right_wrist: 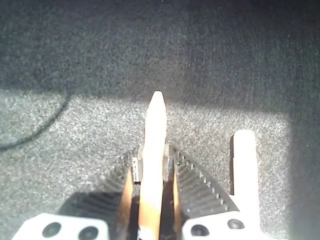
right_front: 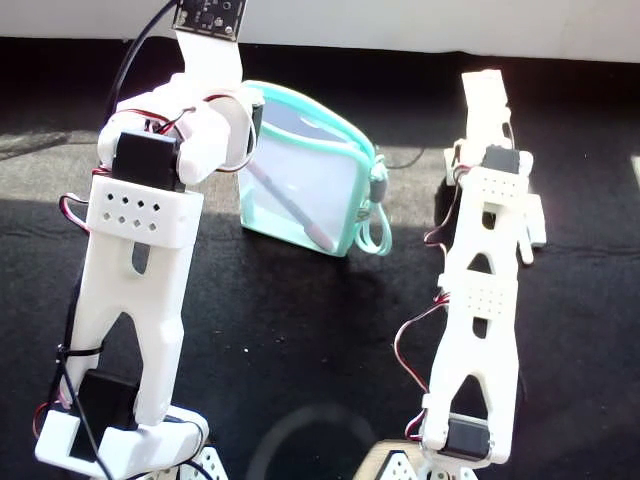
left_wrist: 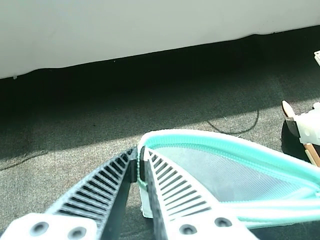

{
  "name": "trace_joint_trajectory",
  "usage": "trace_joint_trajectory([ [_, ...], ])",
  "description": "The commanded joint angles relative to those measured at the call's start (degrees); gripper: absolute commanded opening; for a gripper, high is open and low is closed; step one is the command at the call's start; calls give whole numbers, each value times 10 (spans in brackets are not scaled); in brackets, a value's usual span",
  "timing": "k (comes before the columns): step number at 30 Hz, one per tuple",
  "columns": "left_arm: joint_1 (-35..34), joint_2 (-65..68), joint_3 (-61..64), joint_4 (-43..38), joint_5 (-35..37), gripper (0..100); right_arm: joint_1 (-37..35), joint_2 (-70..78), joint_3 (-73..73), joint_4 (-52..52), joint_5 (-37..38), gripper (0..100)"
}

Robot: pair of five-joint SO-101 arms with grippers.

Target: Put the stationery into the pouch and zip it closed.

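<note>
Where the high view looks down: black cloth counter [right_front: 300, 340], with a sunlit band across its far half.
Pouch [right_front: 325, 165], high view: translucent with mint edging, on the counter between the two arms and closer to the left arm [right_front: 140, 260].
Pale pen [right_front: 290, 208], high view: lies slantwise inside the pouch, seen through its side.
Right arm [right_front: 480, 290], high view: stretched out alongside the pouch, apart from it.
Left claw [left_wrist: 138, 152], left wrist view: fingers pinched together on the pouch's mint zip edge at one corner, with the mesh side spreading away past one finger.
Right claw [right_wrist: 152, 162], right wrist view: clamped on a tan pen [right_wrist: 155, 125], whose pale tip points out over the counter.
White bar [right_wrist: 244, 160], right wrist view: just beside the claw.
</note>
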Motion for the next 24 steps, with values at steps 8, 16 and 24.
trace_joint_trajectory([
  [8,15,0,5,2,-7,14,-21,-150,-48,143,6,6],
  [16,15,0,2,2,-7,14,-50,-260,-47,271,6,6],
  [24,14,0,2,2,-7,14,-55,-400,-32,273,4,6],
])
